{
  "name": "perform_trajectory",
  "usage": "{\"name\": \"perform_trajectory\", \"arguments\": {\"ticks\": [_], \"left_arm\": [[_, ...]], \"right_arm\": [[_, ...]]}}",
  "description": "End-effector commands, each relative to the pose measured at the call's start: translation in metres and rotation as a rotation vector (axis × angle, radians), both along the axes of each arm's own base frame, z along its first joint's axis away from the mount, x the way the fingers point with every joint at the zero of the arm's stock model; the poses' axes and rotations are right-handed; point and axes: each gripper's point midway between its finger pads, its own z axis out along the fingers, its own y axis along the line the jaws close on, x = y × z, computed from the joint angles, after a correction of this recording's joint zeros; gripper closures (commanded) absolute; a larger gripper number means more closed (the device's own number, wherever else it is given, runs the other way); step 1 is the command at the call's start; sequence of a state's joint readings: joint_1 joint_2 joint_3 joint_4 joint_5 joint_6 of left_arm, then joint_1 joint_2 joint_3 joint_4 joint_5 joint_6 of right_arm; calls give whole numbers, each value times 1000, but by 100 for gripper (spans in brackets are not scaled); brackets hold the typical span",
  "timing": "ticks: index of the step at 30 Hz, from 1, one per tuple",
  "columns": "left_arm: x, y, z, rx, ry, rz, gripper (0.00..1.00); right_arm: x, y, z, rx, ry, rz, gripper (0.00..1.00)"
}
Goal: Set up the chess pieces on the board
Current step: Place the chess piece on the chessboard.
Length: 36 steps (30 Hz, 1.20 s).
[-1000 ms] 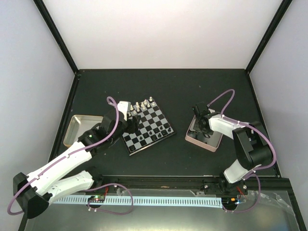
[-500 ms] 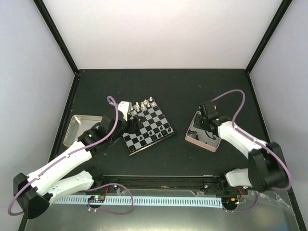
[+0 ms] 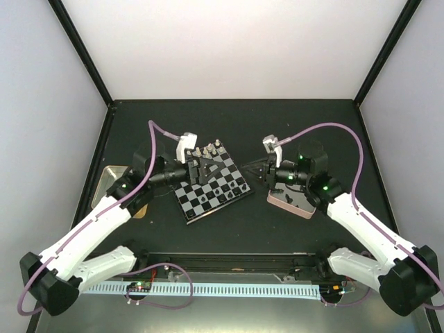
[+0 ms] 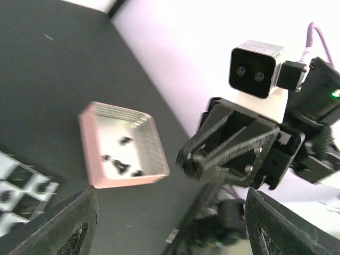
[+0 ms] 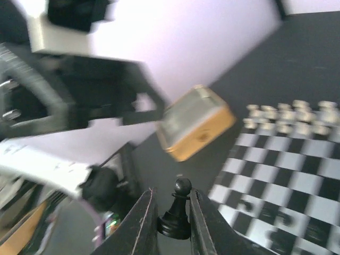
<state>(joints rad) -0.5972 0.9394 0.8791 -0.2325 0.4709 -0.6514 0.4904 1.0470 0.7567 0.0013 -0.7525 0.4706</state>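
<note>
The board (image 3: 208, 195) lies at mid-table, with silvery-white pieces (image 3: 208, 150) along its far edge and a few black pieces (image 3: 223, 190) near its right side. My left gripper (image 3: 207, 168) hovers over the board, open and empty; its fingers (image 4: 58, 226) stand wide apart. My right gripper (image 3: 261, 172) is shut on a black pawn (image 5: 178, 210) and holds it in the air just right of the board (image 5: 281, 170). Several black pieces (image 4: 121, 164) lie in the pink-rimmed tray (image 4: 93, 183).
The pink-rimmed tray (image 3: 286, 203) sits right of the board, under my right arm. A tan-rimmed tray (image 3: 109, 177) sits left of the board, partly hidden by my left arm, and shows in the right wrist view (image 5: 204, 135). Black frame rails edge the table.
My right gripper has left the pink tray and swung left toward the board with the black pawn. My left gripper has risen and turned over the board's far half.
</note>
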Motion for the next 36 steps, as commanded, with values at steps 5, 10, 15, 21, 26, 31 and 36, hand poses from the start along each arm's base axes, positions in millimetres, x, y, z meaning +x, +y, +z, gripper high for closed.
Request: {"name": "perform_trajectory", "arguments": {"ticks": [5,10,15,21,26,31,36], "left_arm": [[-51,-36,43,-206,113,-426,28],[-61,-36,47,-228,136,-478,39],[-64,-36,50,-245,156,-492,46],[-63,-38,48,-249,196,-492,61],[-58,-38,42,-241,215,-476,78],[-54,-38,39,-242,235,-464,71],[-53,-39,41,-247,237,-464,80]], "right_arm": [[-78,38,60,112,-239,436,83],[-80,45,60,88,-284,467,83],[-75,50,56,36,-318,461,83],[-66,52,50,-53,-373,419,83],[-61,53,46,-108,-393,409,84],[-65,53,42,-128,-416,424,85],[-62,55,40,-147,-424,408,85]]}}
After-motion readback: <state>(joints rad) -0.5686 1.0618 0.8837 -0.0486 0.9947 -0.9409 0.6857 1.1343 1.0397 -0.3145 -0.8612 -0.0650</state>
